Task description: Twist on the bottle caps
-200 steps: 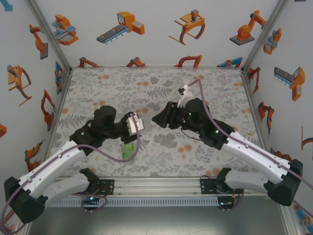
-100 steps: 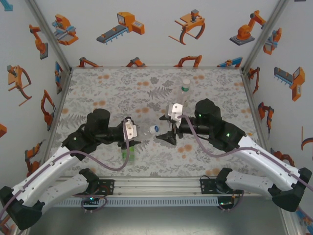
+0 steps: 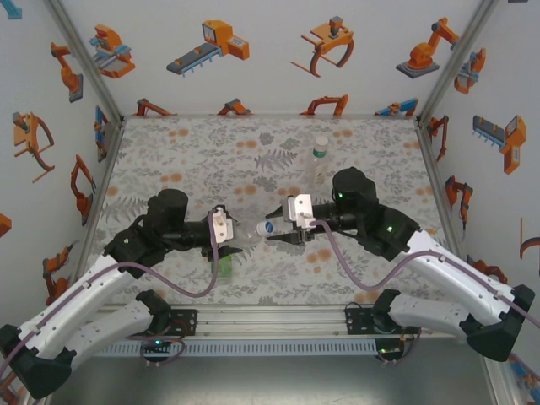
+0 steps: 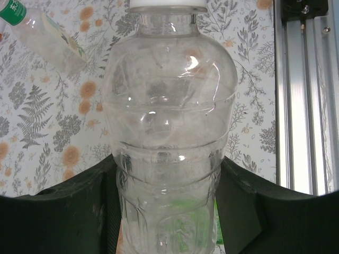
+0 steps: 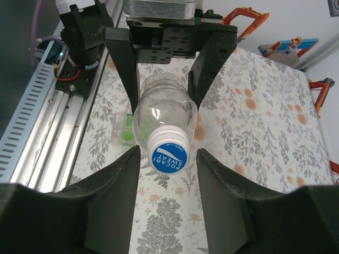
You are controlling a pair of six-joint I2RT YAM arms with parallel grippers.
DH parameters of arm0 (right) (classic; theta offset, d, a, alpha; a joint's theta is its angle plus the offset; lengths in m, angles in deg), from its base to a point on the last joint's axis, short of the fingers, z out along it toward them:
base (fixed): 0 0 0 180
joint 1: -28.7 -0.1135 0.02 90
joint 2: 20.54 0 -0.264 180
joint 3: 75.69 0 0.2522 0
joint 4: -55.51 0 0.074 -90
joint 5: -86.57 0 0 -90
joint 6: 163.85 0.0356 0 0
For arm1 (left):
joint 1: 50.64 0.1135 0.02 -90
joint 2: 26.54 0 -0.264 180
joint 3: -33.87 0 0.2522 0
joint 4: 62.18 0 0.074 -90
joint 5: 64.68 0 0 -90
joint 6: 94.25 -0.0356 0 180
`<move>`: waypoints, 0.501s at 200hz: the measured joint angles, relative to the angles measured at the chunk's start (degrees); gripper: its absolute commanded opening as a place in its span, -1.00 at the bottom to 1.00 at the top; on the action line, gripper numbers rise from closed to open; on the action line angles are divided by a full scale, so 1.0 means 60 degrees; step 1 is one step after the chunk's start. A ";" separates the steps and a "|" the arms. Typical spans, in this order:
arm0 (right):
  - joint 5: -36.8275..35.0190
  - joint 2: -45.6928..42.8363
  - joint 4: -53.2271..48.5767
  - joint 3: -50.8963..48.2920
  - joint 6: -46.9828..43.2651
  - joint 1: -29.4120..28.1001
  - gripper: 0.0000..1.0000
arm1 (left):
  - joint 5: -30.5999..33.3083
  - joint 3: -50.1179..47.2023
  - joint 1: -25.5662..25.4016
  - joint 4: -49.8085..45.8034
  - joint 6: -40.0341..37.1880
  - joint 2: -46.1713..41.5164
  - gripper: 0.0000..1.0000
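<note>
Since the earlier frame my right gripper (image 5: 168, 159) has swung level, jaws open on either side of the blue-white cap (image 5: 168, 153). My left gripper (image 4: 168, 182) clamps the clear bottle (image 4: 169, 121) horizontally above the mat. Closing off-centre could cross-thread the cap or twist the bottle loose.

Fern-and-flower printed mat (image 3: 194, 152), white walls (image 3: 270, 80) with orange robot pictures (image 3: 211, 44), aluminium rail (image 3: 270, 314) along near edge

Reaching inward with white-and-black left arm (image 3: 93, 287) and right arm (image 3: 439, 266). Clamping clear plastic bottle (image 4: 169, 106) in black left end effector (image 3: 240, 251); holding black right end effector (image 5: 168, 154) slightly parted.
</note>
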 measured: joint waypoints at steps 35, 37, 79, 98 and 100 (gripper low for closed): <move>0.0076 0.0146 0.0084 0.0000 -0.0062 0.0000 -0.30 | -0.0029 0.0000 0.0000 -0.0040 0.0025 -0.0025 -1.00; 0.0080 0.0149 0.0084 0.0000 -0.0044 0.0000 -0.32 | -0.0022 0.0000 0.0004 -0.0040 0.0029 -0.0029 -1.00; 0.0157 0.0204 0.0211 0.0000 -0.0062 -0.0033 -0.58 | 0.0033 0.0000 0.0004 -0.0146 0.0033 -0.0211 -1.00; 0.0098 0.0244 0.0237 0.0000 0.0069 -0.0044 -1.00 | 0.0095 0.0000 0.0004 -0.0182 0.0036 -0.0219 -1.00; 0.0062 0.0248 0.0255 0.0000 0.0131 -0.0047 -1.00 | 0.0098 0.0000 0.0004 -0.0186 0.0036 -0.0219 -1.00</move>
